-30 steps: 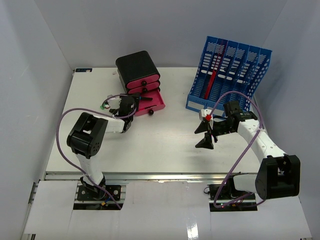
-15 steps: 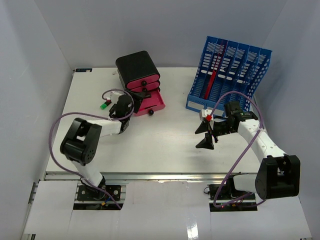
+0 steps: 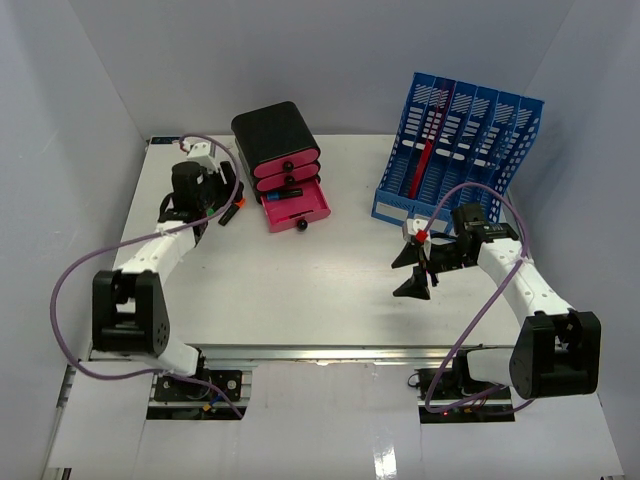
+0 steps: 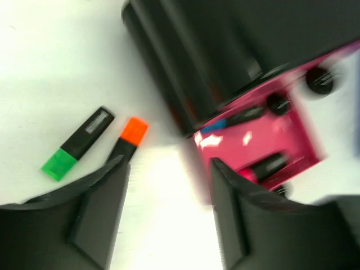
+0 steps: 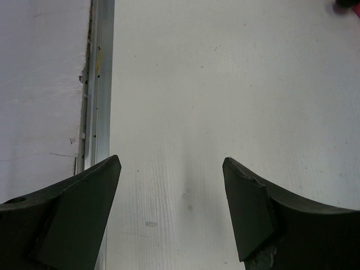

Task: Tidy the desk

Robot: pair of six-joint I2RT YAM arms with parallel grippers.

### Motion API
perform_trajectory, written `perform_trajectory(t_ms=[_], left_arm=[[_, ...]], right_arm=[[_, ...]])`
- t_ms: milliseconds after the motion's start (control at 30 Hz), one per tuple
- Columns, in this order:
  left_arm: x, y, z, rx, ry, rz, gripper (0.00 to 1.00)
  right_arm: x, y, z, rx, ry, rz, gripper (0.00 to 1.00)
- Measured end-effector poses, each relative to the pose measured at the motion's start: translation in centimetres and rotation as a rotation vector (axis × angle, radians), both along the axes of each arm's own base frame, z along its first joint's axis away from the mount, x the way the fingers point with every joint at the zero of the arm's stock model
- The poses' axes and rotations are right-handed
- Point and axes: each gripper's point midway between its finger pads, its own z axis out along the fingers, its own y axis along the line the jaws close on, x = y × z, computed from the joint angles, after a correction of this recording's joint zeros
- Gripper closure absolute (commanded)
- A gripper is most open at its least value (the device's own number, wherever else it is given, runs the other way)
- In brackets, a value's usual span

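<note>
The desk (image 3: 320,300) is a white tabletop with a metal rail (image 3: 330,352) along its front. My left gripper (image 3: 222,212) is open and empty at the back left, just left of the drawer unit. In the left wrist view it (image 4: 169,163) hovers over bare desk, with a green-capped highlighter (image 4: 79,143) and an orange-capped highlighter (image 4: 130,135) lying by its left finger. My right gripper (image 3: 415,272) is open and empty above the desk's right middle. In the right wrist view it (image 5: 171,162) spans bare desk (image 5: 225,84) beside the rail (image 5: 101,84).
A black drawer unit (image 3: 280,150) with pink fronts stands at the back; its bottom drawer (image 3: 297,208) is pulled out and holds markers (image 4: 233,120). A blue slotted file rack (image 3: 455,150) at the back right holds a red item (image 3: 425,165). Grey walls enclose the desk.
</note>
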Motion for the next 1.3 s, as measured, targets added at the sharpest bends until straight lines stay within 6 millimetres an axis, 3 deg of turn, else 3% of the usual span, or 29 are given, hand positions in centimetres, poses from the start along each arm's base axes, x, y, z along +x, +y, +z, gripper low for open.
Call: perform_trajectory(t_ms=[167,267,500,833,1300], left_arm=[[1.7,0.8,-7.6,0.115,0.183,-0.070,0.36],[2.3,1.1,-9.7,0.161,0.233,-0.112,0.36],[4.3,1.6,-10.5,0.231,0.233,-0.184,0.37],[3.5,2.0,-14.7,0.245,0.326,-0.226,0.38],[4.2,2.4,-15.1,0.276,0.340,-0.227,0.44]], right_arm=[[0.2,-0.2,0.2,0.004,-0.013,-0.007,0.20],[0.2,-0.3,0.2,0.005,-0.016,-0.010,0.20],[-0.1,-0.4,0.2,0.004,-0.015,-0.002,0.20],[-0.4,-0.4,0.1,0.002,-0.002,0.002,0.20],[-0.4,-0.4,-0.2,0.000,0.015,0.004,0.20]])
